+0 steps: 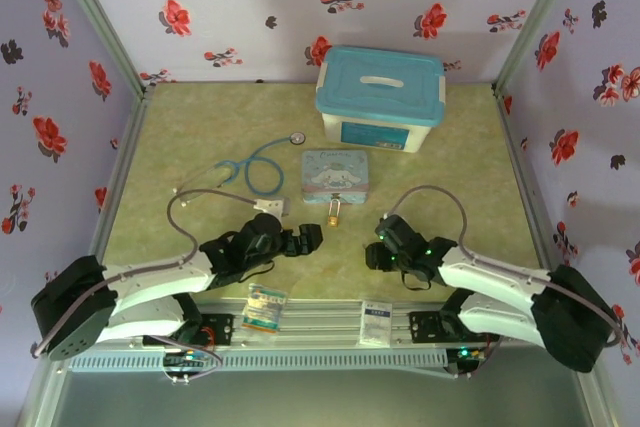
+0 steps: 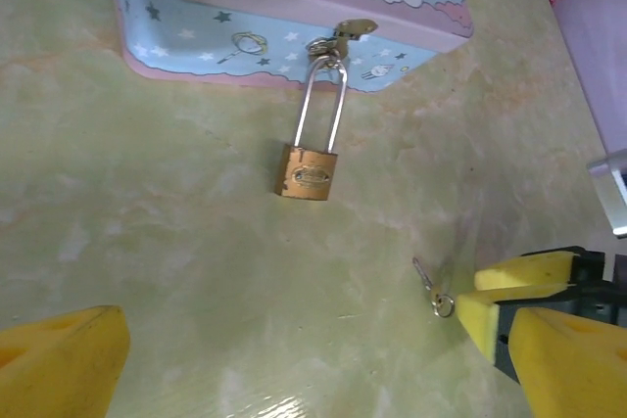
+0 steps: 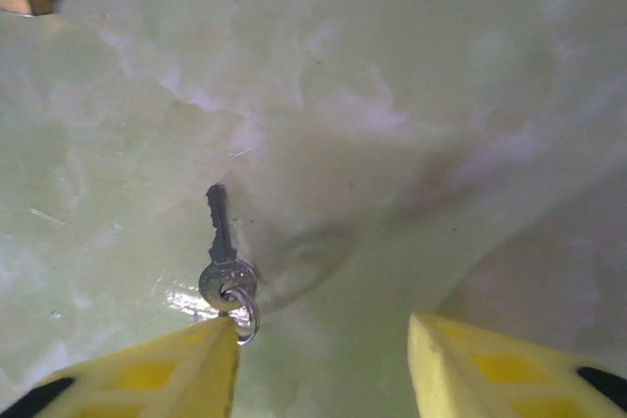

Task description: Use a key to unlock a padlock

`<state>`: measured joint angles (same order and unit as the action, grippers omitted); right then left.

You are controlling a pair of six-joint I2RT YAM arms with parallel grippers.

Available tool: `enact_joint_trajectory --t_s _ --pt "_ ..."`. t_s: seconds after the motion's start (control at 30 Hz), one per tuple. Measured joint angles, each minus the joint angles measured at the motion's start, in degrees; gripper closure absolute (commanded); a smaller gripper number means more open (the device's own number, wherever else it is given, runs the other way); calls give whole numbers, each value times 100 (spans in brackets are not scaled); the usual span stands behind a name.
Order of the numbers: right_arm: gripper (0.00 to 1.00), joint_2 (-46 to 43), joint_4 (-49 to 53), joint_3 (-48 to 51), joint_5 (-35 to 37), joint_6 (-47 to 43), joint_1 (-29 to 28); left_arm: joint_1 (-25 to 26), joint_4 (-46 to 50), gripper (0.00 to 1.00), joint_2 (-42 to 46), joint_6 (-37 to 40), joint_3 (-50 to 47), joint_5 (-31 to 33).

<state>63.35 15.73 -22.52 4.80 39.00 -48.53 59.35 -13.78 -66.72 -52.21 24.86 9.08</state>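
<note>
1. Top view: the padlock (image 1: 333,217) lies on the table (image 1: 200,137) at the tin's (image 1: 335,176) near edge, between the left gripper (image 1: 303,239) and the right gripper (image 1: 382,237). The box (image 1: 380,97) sits beyond the tin and the stethoscope to the left of it, out of the way.
2. Left wrist: the padlock (image 2: 307,172) lies flat with its shackle through the tin's (image 2: 196,22) hasp. The key (image 2: 427,284) lies near it but apart. The left gripper (image 2: 294,369) is spread wide and empty.
3. Right wrist: the right gripper (image 3: 323,369) has its jaws apart and holds nothing. The key (image 3: 222,252) lies flat, its ring at one fingertip (image 3: 186,359). I judge the pickup needs the tips straddling the round head, lowered to the table, pinching so the blade stays free. Bare table surrounds the key.
</note>
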Motion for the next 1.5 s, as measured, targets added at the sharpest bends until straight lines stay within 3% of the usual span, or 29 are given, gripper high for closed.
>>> enact_joint_trajectory --t_s 0.5,1.07,1.23,1.4,1.5 --pt "58 225 -157 -28 640 13 -507 343 -254 0 -212 -341 7 236" --pt "61 492 -881 11 369 66 -599 420 -251 0 -201 -468 7 398" --pt "69 570 -872 7 553 63 -673 446 -251 0 -201 -494 4 415" --pt "92 754 -750 -120 857 39 -789 457 -256 0 -201 -577 2 501" --pt "100 750 -927 -133 870 33 -809 457 -339 0 -199 -638 -48 579"
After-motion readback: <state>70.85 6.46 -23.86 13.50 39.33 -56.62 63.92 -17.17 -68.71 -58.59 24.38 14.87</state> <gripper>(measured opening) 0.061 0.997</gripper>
